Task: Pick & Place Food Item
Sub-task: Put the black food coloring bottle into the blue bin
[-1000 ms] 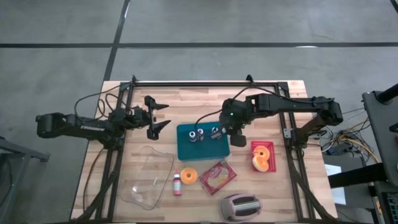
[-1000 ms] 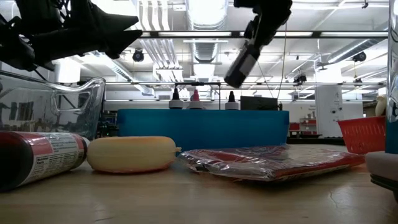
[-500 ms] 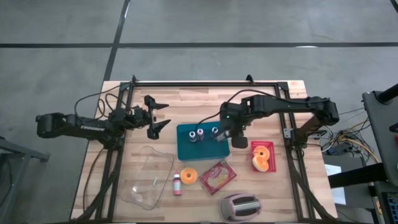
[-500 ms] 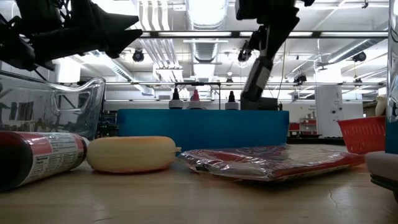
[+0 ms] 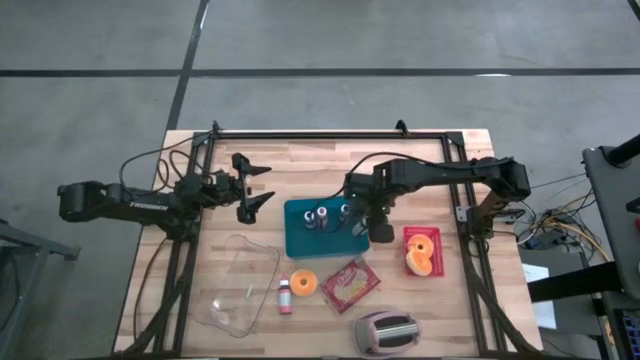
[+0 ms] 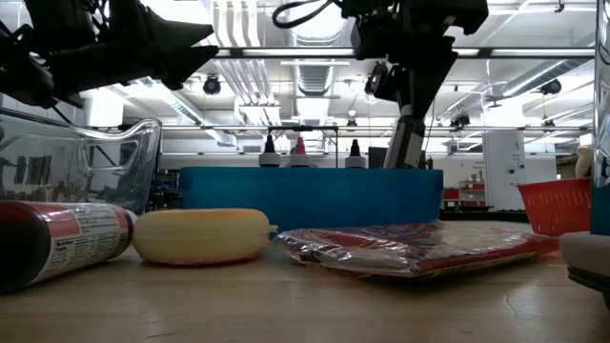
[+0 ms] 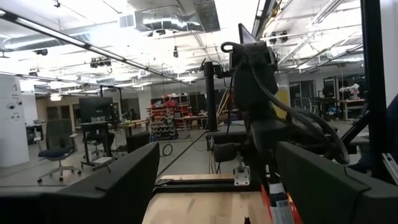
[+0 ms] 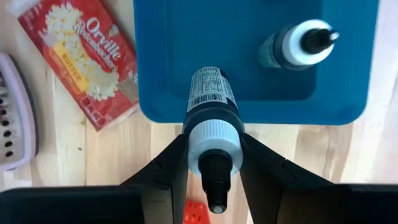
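High view: wood counter (image 5: 330, 160) on grey floor; right hand (image 5: 368, 222) holding bottle (image 5: 380, 229) over blue tray (image 5: 325, 240) near counter centre. Left hand (image 5: 255, 186) wide, nr back-left. Low view: workshop w/ ceiling lights. Right wrist view: popcorn bag (image 8: 79, 55) beside tray.

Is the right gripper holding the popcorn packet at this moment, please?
No, the right gripper is shut on a white-capped bottle over the blue tray, while the popcorn packet lies on the table.

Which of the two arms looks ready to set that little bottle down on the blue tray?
The right. Its gripper is shut on the bottle directly above the blue tray. The left gripper hangs open beside the tray, holding nothing.
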`<state>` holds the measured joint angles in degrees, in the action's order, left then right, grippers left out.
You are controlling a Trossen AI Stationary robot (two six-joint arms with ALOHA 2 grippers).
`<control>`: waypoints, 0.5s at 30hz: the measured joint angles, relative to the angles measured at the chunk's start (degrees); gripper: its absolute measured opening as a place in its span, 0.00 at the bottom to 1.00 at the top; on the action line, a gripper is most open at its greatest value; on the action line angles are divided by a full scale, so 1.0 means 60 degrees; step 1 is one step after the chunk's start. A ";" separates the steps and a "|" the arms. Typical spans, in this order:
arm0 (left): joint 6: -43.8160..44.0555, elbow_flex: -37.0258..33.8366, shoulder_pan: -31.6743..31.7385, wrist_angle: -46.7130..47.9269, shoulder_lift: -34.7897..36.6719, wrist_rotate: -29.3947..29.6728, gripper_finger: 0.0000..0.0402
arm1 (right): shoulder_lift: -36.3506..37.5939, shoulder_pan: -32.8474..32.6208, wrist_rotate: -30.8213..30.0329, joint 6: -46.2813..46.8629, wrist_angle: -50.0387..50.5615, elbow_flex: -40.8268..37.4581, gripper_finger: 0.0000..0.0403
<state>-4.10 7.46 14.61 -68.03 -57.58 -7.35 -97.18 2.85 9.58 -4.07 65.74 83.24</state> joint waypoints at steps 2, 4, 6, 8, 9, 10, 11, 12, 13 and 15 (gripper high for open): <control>0.0008 0.0000 0.0000 -0.0004 0.0002 0.0039 0.81 | -0.0154 0.0000 0.0017 -0.0065 0.0036 0.0049 0.27; 0.0011 0.0000 0.0000 -0.0003 0.0004 0.0097 0.81 | -0.0267 0.0000 0.0018 -0.0140 0.0050 0.0128 0.27; 0.0012 -0.0004 0.0000 0.0000 0.0007 0.0138 0.81 | -0.0379 0.0000 0.0019 -0.0240 0.0112 0.0273 0.27; 0.0012 -0.0004 0.0000 0.0001 0.0007 0.0149 0.81 | -0.0405 0.0000 0.0016 -0.0341 0.0114 0.0345 0.27; 0.0012 -0.0004 0.0000 0.0012 0.0011 0.0166 0.81 | -0.0406 0.0000 0.0016 -0.0393 0.0131 0.0360 0.27; 0.0012 -0.0004 0.0000 0.0034 0.0011 0.0171 0.81 | -0.0406 0.0000 0.0016 -0.0419 0.0090 0.0383 0.27; 0.0012 -0.0004 0.0000 0.0041 0.0011 0.0172 0.81 | -0.0406 0.0000 0.0019 -0.0428 0.0029 0.0410 0.27; 0.0012 -0.0004 0.0000 0.0037 0.0011 0.0179 0.81 | -0.0406 0.0000 0.0016 -0.0428 0.0012 0.0426 0.27; 0.0012 -0.0004 0.0000 0.0037 0.0011 0.0211 0.81 | -0.0406 0.0000 0.0016 -0.0429 0.0035 0.0426 0.27; 0.0012 -0.0004 0.0000 0.0041 0.0011 0.0233 0.81 | -0.0406 0.0000 0.0020 -0.0466 0.0001 0.0430 0.27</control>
<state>-4.03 7.44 14.61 -67.79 -57.52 -5.96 -99.61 2.85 9.70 -6.86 65.74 85.82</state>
